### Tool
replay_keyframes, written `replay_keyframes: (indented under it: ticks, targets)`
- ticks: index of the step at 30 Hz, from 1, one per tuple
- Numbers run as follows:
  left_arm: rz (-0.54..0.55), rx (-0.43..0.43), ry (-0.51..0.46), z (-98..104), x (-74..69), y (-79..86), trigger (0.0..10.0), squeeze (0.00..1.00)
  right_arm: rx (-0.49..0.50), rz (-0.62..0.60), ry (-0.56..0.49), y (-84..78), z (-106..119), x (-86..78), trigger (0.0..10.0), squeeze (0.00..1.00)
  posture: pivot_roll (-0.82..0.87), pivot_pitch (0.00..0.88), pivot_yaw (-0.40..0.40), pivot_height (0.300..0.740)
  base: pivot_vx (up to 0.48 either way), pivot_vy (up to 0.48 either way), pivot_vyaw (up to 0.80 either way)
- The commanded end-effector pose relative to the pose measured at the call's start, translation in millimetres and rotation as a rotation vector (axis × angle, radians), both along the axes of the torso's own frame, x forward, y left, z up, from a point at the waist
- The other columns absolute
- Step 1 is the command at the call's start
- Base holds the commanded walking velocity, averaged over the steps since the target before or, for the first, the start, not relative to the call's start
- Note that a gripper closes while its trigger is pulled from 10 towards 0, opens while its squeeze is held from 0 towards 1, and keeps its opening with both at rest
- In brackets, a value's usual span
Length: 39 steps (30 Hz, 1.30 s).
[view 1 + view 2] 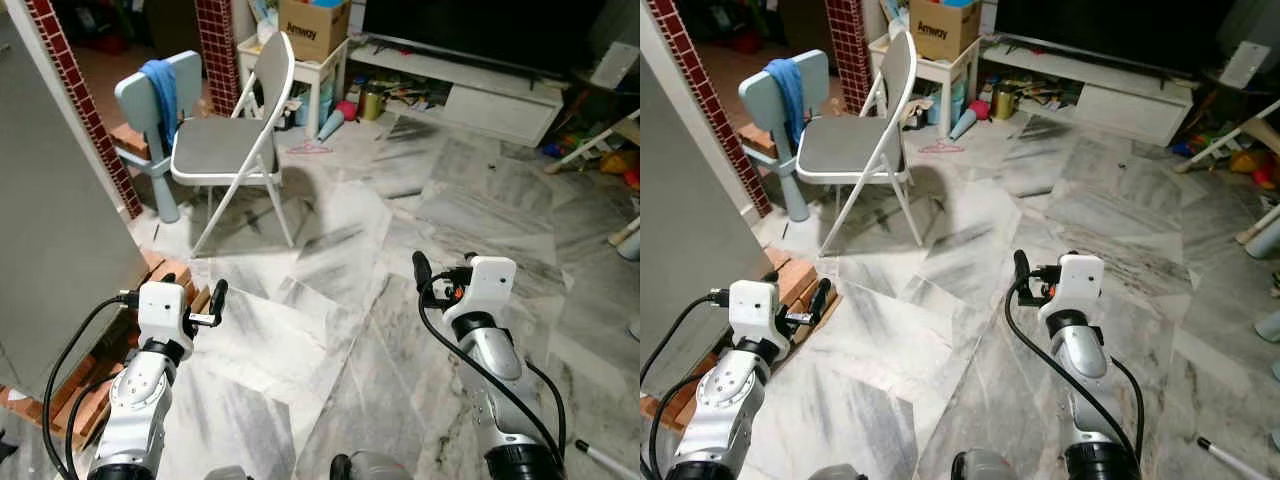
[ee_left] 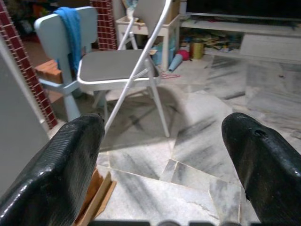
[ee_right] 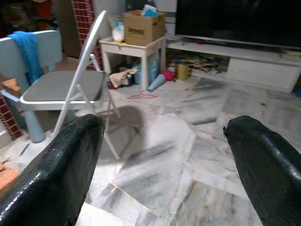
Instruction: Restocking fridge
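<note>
Both eye views look forward and down from the robot's head across a marble floor [image 1: 350,300], the right one shifted slightly sideways. Each takes in both raised arms low in the picture and a white folding chair [image 1: 240,140] farther off. The left wrist view sits low, looking along its fingers [image 2: 56,174] at that chair from nearer. The right wrist view faces the same chair and a cardboard box [image 3: 143,27] beyond.

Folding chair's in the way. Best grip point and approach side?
Grip the white folding chair by its backrest's top edge, coming from its right: that thin rim faces the open floor. The seat is wider, and the blue chair crowds its left. Both the left gripper and right gripper are open.
</note>
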<state>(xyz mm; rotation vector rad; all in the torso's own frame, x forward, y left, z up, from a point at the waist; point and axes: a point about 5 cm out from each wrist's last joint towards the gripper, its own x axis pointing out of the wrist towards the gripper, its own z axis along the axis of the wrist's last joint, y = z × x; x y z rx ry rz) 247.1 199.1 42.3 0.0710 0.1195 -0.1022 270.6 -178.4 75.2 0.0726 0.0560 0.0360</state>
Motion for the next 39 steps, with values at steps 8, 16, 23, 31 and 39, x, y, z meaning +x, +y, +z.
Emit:
replay_keyframes:
  ticks: [8, 16, 23, 31, 39]
  targets:
    - [0.01, 0.011, 0.007, -0.5, 1.3, 0.6, 10.0, 0.0, -0.005, 0.029, -0.008, 2.9, 2.8, 1.9, 10.0, 0.0, 0.07, 0.0, -0.035, 0.74, 0.0, 0.48, 0.4]
    - [0.0, 0.012, 0.007, -0.2, 2.6, -1.5, 10.0, 0.0, 0.001, 0.01, -0.009, -0.2, 3.4, 2.2, 10.0, 0.0, 0.06, 0.0, -0.033, 0.74, 0.0, 0.48, 0.06]
    - [-0.022, -0.001, 0.007, 0.4, 3.6, -3.6, 10.0, 0.0, -0.001, -0.009, 0.0, -1.2, 2.0, 2.9, 10.0, 0.0, 0.07, 0.0, -0.032, 0.74, 0.0, 0.48, -0.06]
    - [-0.029, -0.007, 0.0, 0.7, 4.3, -5.6, 10.0, 0.0, -0.009, -0.007, -0.007, -2.2, 4.7, 6.8, 10.0, 0.0, 0.07, 0.0, -0.036, 0.74, 0.0, 0.48, -0.62]
    - [-0.036, -0.009, 0.004, -0.7, 2.5, -6.6, 10.0, 0.0, -0.008, -0.005, -0.007, -1.3, 4.3, 6.5, 10.0, 0.0, 0.07, 0.0, -0.039, 0.74, 0.0, 0.281, -0.39]
